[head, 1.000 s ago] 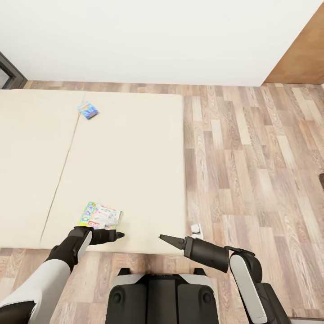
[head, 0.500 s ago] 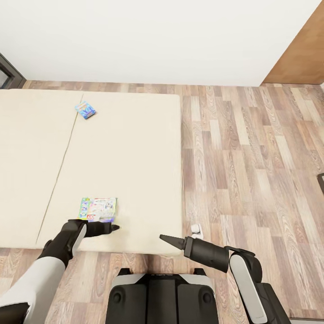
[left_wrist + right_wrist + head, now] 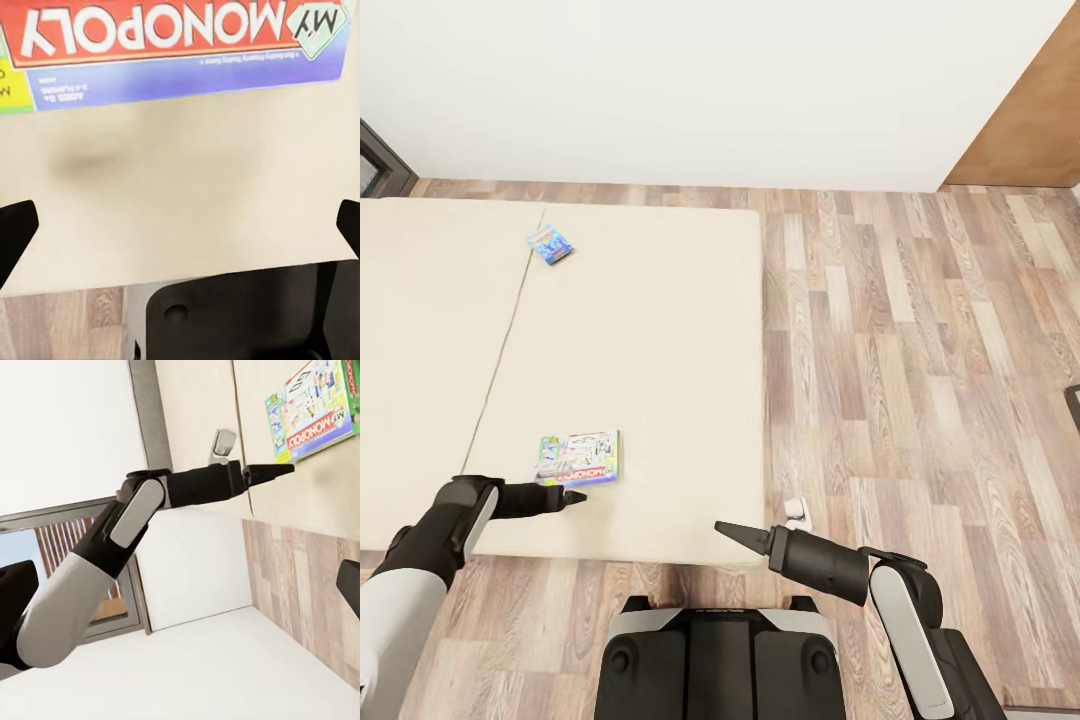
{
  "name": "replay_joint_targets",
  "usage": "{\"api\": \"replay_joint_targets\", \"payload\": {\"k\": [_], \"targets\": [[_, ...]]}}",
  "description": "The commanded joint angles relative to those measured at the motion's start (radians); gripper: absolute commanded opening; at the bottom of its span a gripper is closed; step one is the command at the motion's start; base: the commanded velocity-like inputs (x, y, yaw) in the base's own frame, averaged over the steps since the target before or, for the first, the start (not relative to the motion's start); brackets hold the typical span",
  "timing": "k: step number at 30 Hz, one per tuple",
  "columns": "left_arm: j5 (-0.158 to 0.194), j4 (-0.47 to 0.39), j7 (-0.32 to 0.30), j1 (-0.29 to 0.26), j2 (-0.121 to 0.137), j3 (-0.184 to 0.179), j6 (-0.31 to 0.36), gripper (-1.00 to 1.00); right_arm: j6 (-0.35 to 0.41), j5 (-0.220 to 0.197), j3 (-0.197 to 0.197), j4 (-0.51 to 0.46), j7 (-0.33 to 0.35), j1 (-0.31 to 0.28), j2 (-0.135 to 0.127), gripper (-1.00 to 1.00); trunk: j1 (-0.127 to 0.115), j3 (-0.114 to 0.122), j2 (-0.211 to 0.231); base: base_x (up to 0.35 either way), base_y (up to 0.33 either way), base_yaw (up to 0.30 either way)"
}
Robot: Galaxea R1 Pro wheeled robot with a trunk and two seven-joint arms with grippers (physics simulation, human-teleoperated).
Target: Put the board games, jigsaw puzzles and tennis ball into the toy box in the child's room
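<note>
While our left arm is reaching in low from eight o'clock in the head view, its left gripper point(image 3: 572, 496) is hovering just short of the Monopoly board game point(image 3: 579, 458), with the tips spread wide at both edges of the left wrist view and holding nothing. Our right arm is lying across the front at five o'clock, the right gripper point(image 3: 722, 528) pointing toward nine; we cannot tell how far it is open. That flat glossy box is lying on the smooth cream bed point(image 3: 660, 330), long axis running three to nine. A blue board game point(image 3: 549, 244) is sitting at eleven o'clock, well apart.
</note>
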Motion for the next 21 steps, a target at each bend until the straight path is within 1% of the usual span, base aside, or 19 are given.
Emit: {"api": "replay_joint_targets", "payload": {"k": [1,5,10,15,21], "targets": [[-0.007,-0.001,-0.01,0.0,0.001,0.002,0.005,1.0,0.005,0.003,-0.001,0.0,0.003,0.0,0.001,1.0,0.001,-0.001,-0.002,0.0,0.0,0.0],[-0.007,0.0,-0.015,0.0,0.004,-0.002,-0.006,1.0,0.005,0.003,-0.001,0.0,-0.001,0.0,0.001,1.0,0.001,-0.001,-0.002,0.0,0.0,0.0],[0.001,0.012,-0.015,0.001,0.015,0.008,-0.049,1.0,0.005,0.003,-0.001,0.0,-0.003,0.0,0.001,1.0,0.001,-0.001,-0.002,0.0,0.0,0.0],[0.002,0.021,-0.013,0.001,0.02,0.012,-0.058,1.0,0.005,0.004,-0.001,0.0,-0.003,0.0,0.001,1.0,0.001,-0.001,-0.002,0.0,0.0,0.0],[0.001,0.024,-0.005,0.001,0.021,0.032,-0.063,1.0,0.003,0.005,-0.001,0.0,-0.013,0.0,0.001,1.0,0.001,-0.001,-0.002,0.0,0.0,0.0]]}}
